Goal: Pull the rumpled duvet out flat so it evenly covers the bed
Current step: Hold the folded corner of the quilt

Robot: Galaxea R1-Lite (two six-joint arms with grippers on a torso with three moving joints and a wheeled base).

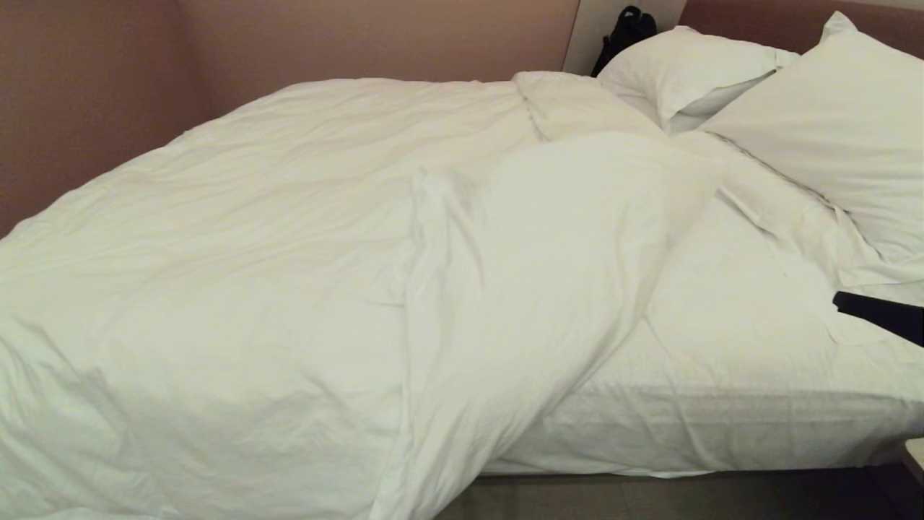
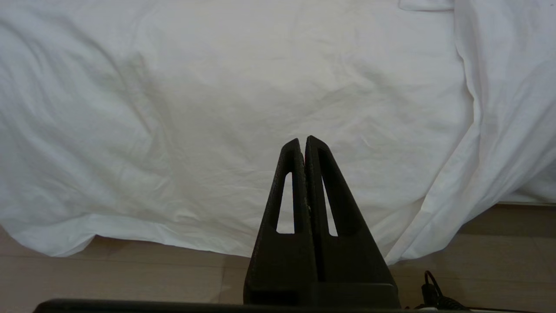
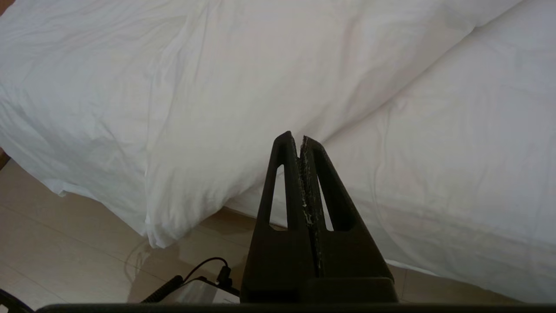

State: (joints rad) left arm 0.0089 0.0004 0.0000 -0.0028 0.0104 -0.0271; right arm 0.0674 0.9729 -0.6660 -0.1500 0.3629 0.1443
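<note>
The big white duvet point(image 1: 238, 238) lies bunched over the left and middle of the head view. A thick folded ridge of it runs from the upper middle down to the bottom middle and hangs over the near edge of the bed point(image 1: 722, 433). To the right of that fold the flat white sheet point(image 1: 736, 339) is bare. Two plump pillows point(image 1: 830, 123) sit in the upper right, and a black bag point(image 1: 626, 32) stands behind them at the top. The right gripper point(image 1: 841, 303) pokes in at the right edge over the sheet, its two fingers pressed together and holding nothing. In the left wrist view the left gripper point(image 2: 304, 141) is pressed together too, near the duvet's hanging side above the wood floor point(image 2: 108, 274). A black cable point(image 3: 195, 271) lies on the floor in the right wrist view
</note>
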